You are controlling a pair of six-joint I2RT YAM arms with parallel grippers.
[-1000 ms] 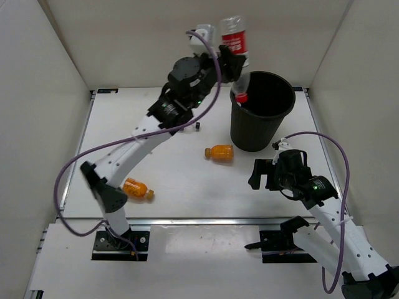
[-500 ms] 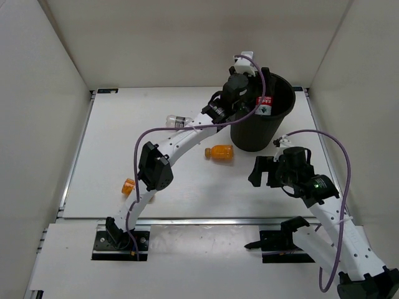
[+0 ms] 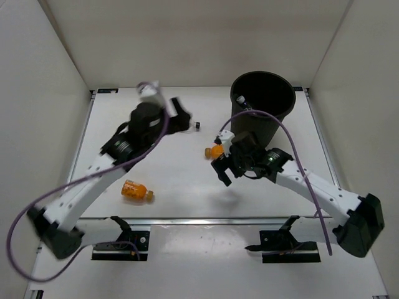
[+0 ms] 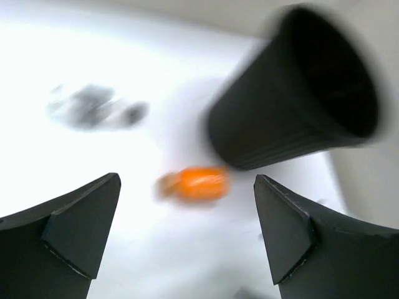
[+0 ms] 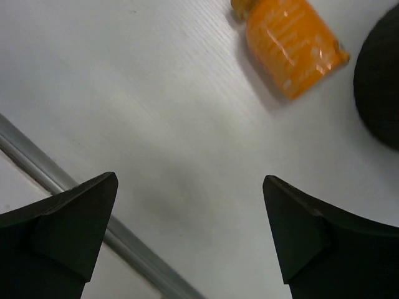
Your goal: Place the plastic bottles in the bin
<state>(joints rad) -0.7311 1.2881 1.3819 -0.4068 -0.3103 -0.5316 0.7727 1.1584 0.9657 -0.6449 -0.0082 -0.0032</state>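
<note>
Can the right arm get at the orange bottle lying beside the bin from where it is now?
Probably yes. The right gripper is open just short of the orange bottle, with only bare table between them. The bin stands close beside the bottle and could crowd one finger.

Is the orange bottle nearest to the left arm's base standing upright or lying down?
Lying down. In the top view the orange bottle rests lengthwise on the table, cap pointing right.
</note>
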